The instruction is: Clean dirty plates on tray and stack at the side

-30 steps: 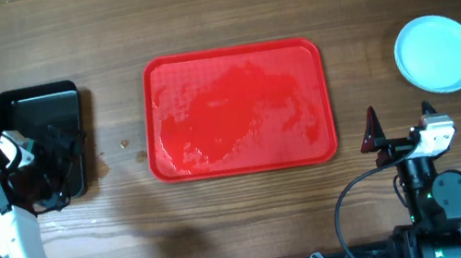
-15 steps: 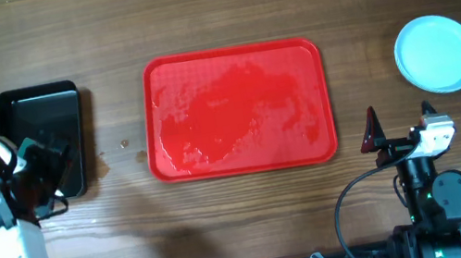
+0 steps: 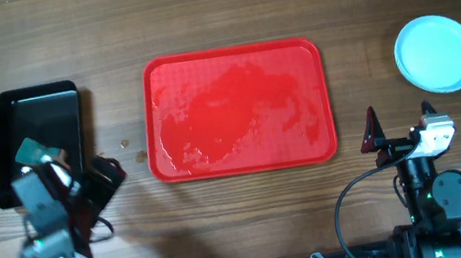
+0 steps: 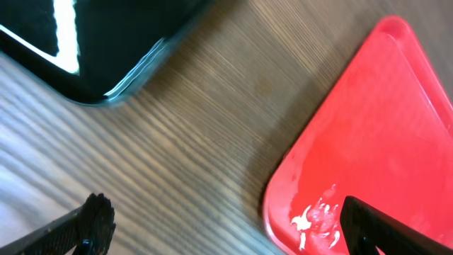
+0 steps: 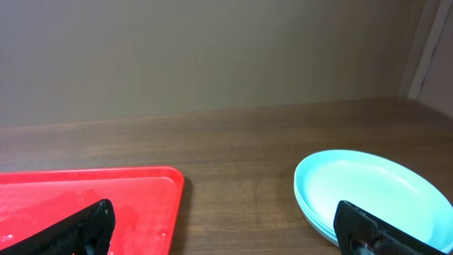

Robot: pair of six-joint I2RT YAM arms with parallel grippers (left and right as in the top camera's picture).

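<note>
While plates sit stacked beside tray, left claw, right claw both spread wide, holding nothing.

**Three views, one shared tray**

Overhead looks straight down on the whole table. The left wrist view is close, angled down at a tray corner. The right wrist view sits low, facing level across tray and plates.
</note>
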